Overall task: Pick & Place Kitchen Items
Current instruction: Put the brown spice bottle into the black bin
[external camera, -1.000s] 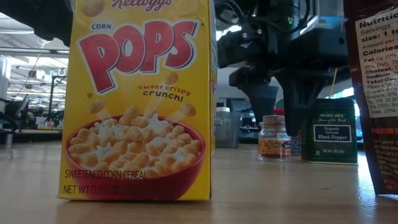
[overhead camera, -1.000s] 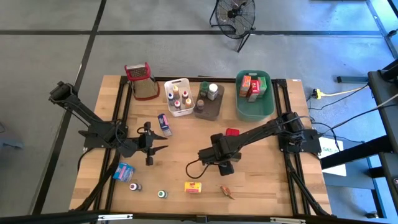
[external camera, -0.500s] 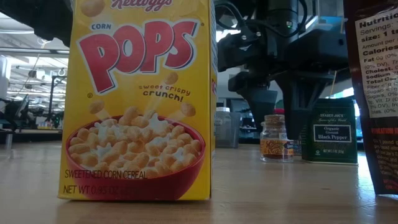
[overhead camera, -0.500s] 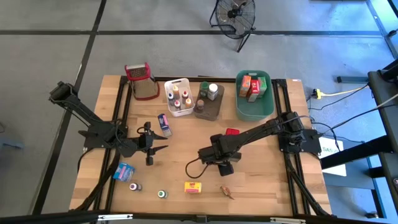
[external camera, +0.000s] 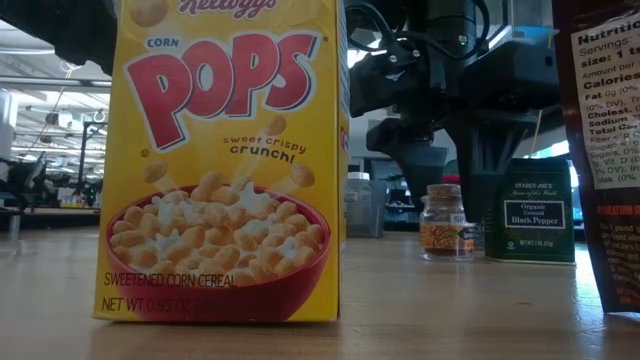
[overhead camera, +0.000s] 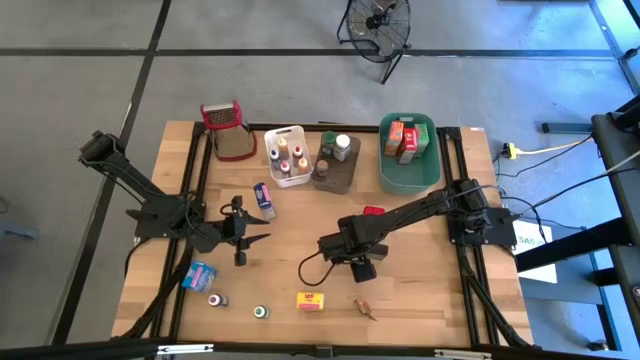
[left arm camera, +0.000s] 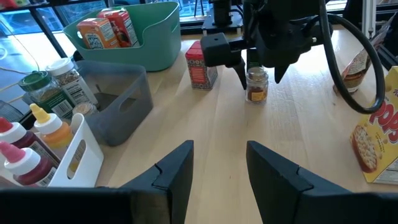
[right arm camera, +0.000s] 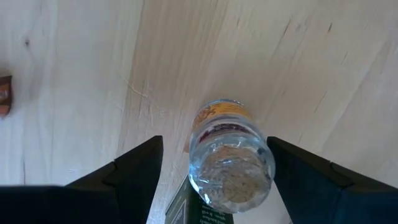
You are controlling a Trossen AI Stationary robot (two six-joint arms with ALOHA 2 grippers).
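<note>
A small spice jar (right arm camera: 230,158) with a clear lid stands upright on the wooden table, next to a dark green black pepper tin (external camera: 530,210). My right gripper (overhead camera: 360,262) points straight down over the jar and is open. Its fingers (external camera: 420,160) stand on either side of the lid without touching it. My left gripper (overhead camera: 250,232) waits open and empty at the table's left, pointing toward the jar (left arm camera: 256,84). A yellow Corn Pops box (overhead camera: 312,300) stands near the front edge, and a red box (overhead camera: 373,212) lies just beyond the right gripper.
A green tub (overhead camera: 410,160) with boxes, a grey-brown tub (overhead camera: 335,170), a white tub (overhead camera: 288,155) of bottles and a metal grater (overhead camera: 228,130) line the far edge. A blue box (overhead camera: 263,197) and two small bottles (overhead camera: 217,300) lie at left front.
</note>
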